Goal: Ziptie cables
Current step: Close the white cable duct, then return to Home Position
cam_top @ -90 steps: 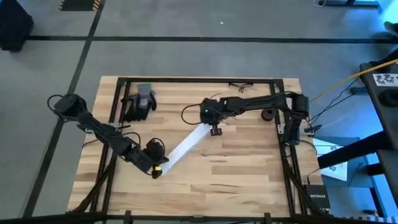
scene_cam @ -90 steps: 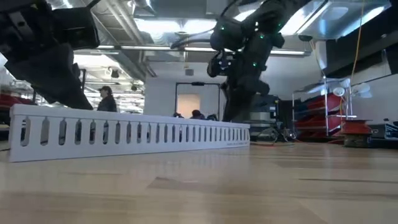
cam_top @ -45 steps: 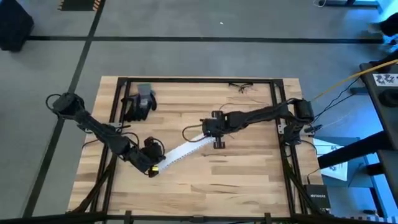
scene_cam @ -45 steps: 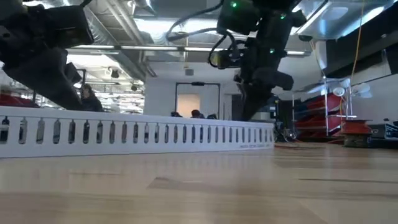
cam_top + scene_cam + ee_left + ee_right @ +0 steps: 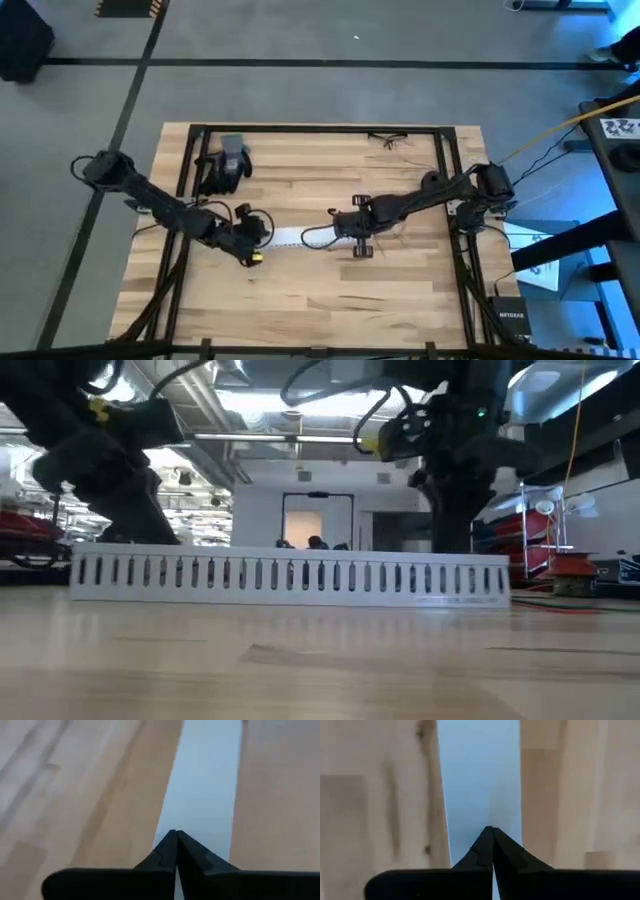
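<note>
A long white slotted strip (image 5: 295, 238) (image 5: 290, 578) lies left to right across the table's middle, between my two grippers. My left gripper (image 5: 262, 239) (image 5: 173, 834) is shut at the strip's left end. My right gripper (image 5: 336, 235) (image 5: 491, 829) is shut at its right end. Both wrist views look along the strip's pale length past shut fingertips. The cables (image 5: 392, 140), a small tangle of thin dark wires, lie at the table's far edge, away from both grippers. The ziptie shows in no view. My left gripper is shut on the strip's left end (image 5: 186, 822), its fingers lying along the strip. The closed fingertips hide the exact place. My right gripper is shut on the strip's right end (image 5: 487, 817) in the same way, facing the left gripper. The strip's underside (image 5: 290, 602) rests on the table.
A pair of dark and grey gloves (image 5: 225, 163) lies at the far left of the table. A small dark round object (image 5: 432, 182) sits at the right by the right arm. Bare wood (image 5: 330, 290) spreads toward the near edge.
My right gripper has gone toward the table's near edge and my left gripper a little toward the far edge, both staying shut on the strip. The strip has turned about from a slant to lying left to right.
</note>
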